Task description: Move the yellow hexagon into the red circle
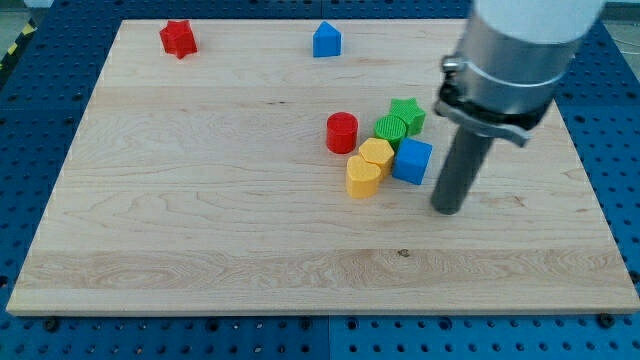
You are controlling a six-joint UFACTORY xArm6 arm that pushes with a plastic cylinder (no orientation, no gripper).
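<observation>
The yellow hexagon (377, 153) lies near the board's middle, just right of and below the red circle (341, 132), a short red cylinder. A second yellow block (362, 177), heart-like in shape, touches the hexagon at its lower left. A blue cube (412, 160) touches the hexagon on its right. My tip (449, 209) rests on the board to the right of and below the blue cube, a short gap away from it. The rod rises toward the view's top right.
A green round block (392, 128) and a green star (407, 112) sit just above the hexagon and the cube. A red star (178, 38) lies at the top left. A blue house-shaped block (327, 40) lies at the top middle. The wooden board (200, 230) sits on a blue perforated table.
</observation>
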